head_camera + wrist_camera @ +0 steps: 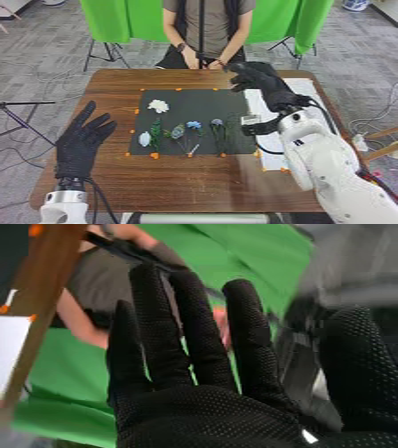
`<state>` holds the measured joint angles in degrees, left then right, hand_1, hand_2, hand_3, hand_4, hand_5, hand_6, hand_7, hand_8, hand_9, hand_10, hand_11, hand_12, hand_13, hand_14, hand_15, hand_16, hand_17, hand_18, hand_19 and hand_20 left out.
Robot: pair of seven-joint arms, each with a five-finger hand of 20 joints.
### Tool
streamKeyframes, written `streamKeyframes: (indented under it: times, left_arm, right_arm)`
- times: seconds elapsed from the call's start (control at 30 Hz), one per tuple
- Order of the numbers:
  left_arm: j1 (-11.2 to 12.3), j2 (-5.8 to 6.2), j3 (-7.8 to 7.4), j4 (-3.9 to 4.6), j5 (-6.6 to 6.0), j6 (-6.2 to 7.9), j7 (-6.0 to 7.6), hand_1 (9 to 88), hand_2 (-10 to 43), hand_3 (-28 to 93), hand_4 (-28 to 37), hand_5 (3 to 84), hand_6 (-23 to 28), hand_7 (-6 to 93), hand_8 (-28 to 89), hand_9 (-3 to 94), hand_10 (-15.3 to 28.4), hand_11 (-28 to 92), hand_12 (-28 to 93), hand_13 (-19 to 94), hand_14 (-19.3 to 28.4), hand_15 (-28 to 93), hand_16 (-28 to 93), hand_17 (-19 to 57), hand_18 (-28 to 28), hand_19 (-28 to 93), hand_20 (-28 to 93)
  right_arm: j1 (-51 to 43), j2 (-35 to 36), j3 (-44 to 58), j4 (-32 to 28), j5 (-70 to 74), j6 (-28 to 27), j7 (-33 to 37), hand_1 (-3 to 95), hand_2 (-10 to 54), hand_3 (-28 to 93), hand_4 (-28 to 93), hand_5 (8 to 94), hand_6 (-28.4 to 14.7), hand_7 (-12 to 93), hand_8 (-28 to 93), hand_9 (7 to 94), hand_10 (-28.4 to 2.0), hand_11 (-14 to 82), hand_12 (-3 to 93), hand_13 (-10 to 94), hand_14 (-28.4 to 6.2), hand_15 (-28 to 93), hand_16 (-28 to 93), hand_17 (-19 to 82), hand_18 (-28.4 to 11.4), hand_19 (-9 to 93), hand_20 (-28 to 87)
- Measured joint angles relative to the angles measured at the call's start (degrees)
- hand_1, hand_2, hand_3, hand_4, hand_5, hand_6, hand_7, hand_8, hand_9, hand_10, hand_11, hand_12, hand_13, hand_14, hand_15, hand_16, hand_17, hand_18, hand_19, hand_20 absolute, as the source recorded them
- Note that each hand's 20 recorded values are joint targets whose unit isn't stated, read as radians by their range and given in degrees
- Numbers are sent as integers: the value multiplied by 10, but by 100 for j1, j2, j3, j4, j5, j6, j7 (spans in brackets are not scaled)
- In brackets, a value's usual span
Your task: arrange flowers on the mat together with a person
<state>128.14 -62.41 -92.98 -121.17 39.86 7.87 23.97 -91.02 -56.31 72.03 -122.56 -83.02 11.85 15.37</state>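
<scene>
Table [195, 182], brown, bears dark mat [191, 95], flowers [195, 125] lying on it; green cloth [114, 22] behind, grey floor [40, 55] around. Right hand [259, 76] spread wide above far right; left hand [78, 145] open, fingers straight, near left edge.

Dark grey mat [191, 145] with orange marks on brown wood-grain table [178, 185].

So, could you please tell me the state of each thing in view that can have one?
Left hand: open, fingers straight.
Right hand: open, fingers extended, raised at the table's far right.
Dark mat: spread flat, orange pieces along its edges.
White flower: lying on the mat, apart from the others.
Blue flower: lying on the mat.
White sheet: laid flat.
Green cloth: hanging.
</scene>
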Motion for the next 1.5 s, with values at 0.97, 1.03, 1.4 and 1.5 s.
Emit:
streamKeyframes:
  times: [0.97, 1.03, 1.4, 1.5]
  left_arm:
    - [44, -154, 25, 45, 62, -7, -53, 217, 81, 751, -280, 325, 59, 113, -91, 383, 185, 237, 108, 327, 243, 465, -74, -12, 272, 728, -81]
    - [44, -158, 24, 45, 67, -7, -63, 218, 81, 750, -281, 325, 59, 113, -91, 383, 184, 237, 108, 327, 244, 465, -74, -12, 272, 729, -80]
    - [14, -340, 10, 71, 172, -204, -397, 222, 84, 741, -275, 333, 69, 112, -85, 372, 189, 240, 111, 318, 247, 471, -73, 31, 284, 771, -253]
    - [12, -345, 15, 72, 177, -206, -391, 221, 84, 742, -275, 336, 71, 113, -85, 372, 190, 242, 112, 315, 248, 472, -73, 25, 284, 762, -258]
  right_arm:
    - [-2987, -1087, 1503, -256, 3314, 215, -1307, 110, 166, 727, -269, 423, 5, 113, -118, 491, -178, 126, 143, 372, -203, 397, 126, 24, -199, 454, 164]
    - [-3006, -1100, 1537, -256, 3339, 215, -1305, 114, 163, 728, -269, 424, 5, 114, -118, 497, -177, 127, 143, 387, -202, 412, 128, 25, -199, 461, 170]
    - [-2888, -1165, 1540, -185, 3100, 91, -995, 123, 157, 735, -262, 440, 5, 118, -120, 516, -174, 133, 141, 402, -202, 440, 105, 37, -198, 480, 184]
    - [-2875, -1170, 1577, -179, 2962, -78, -923, 126, 155, 736, -261, 450, 6, 118, -121, 521, -174, 132, 139, 403, -203, 435, 103, 43, -197, 486, 186]
